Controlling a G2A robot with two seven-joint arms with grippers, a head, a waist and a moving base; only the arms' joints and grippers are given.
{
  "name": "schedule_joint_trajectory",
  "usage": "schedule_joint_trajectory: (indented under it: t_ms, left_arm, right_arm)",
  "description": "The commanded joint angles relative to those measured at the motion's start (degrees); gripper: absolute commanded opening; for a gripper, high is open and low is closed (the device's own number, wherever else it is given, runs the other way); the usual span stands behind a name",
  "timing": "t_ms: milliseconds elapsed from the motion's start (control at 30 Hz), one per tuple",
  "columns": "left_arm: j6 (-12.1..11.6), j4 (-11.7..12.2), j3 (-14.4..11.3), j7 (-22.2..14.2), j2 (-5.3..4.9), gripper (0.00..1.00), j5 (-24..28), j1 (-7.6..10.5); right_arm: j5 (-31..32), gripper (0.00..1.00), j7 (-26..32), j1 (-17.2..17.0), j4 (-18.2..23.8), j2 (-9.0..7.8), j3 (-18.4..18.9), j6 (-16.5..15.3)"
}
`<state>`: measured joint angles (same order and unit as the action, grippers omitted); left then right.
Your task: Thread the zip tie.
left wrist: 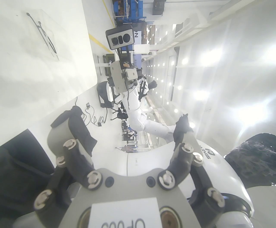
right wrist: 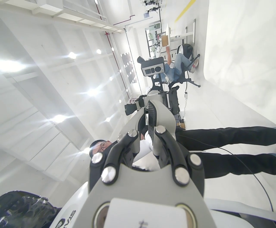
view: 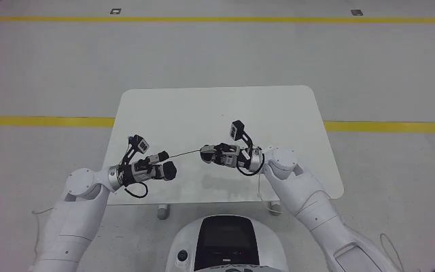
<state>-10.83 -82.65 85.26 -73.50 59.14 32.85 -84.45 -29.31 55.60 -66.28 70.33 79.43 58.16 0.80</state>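
Where right gripper [view: 204, 156] clamps zip tie [view: 185, 153], contact hidden; left gripper [left wrist: 128, 115] spread wide

This looks like a robotics lab set in a large industrial hall. The white counter [view: 272, 109] stands alone on a wide, pale, smooth floor [view: 204, 54] marked with long yellow lines [view: 204, 19] and small square markers [view: 116, 11]. Beyond the counter's edge, cables [left wrist: 90, 114] trail across the floor near an office chair [left wrist: 104, 95], with blue racks [left wrist: 127, 10] further back. Overhead is a high white ceiling with rows of round lights [right wrist: 72, 55], and a desk [right wrist: 172, 32] stands by the far wall.
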Motion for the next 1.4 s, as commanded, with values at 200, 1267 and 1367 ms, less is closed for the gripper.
schedule_joint_trajectory:
  t_ms: [200,1267,1367]
  left_arm:
    - [0.26,0.8,-0.65,-1.96,-0.31,1.0,2.6,1.34]
    - [0.19,-0.84,-3.88,-0.76,-1.01,1.0,3.9,1.44]
    - [0.05,-0.62,-4.06,-0.76,-1.12,0.76,4.06,1.41]
  right_arm:
    - [-1.75,0.0,1.72,-0.18,0.91,0.16,-1.73,-0.08]
    - [-0.55,0.0,-2.79,0.28,1.58,0.74,-5.9,0.04]
    - [-0.33,0.0,-2.93,0.26,1.84,0.71,-6.15,0.33]
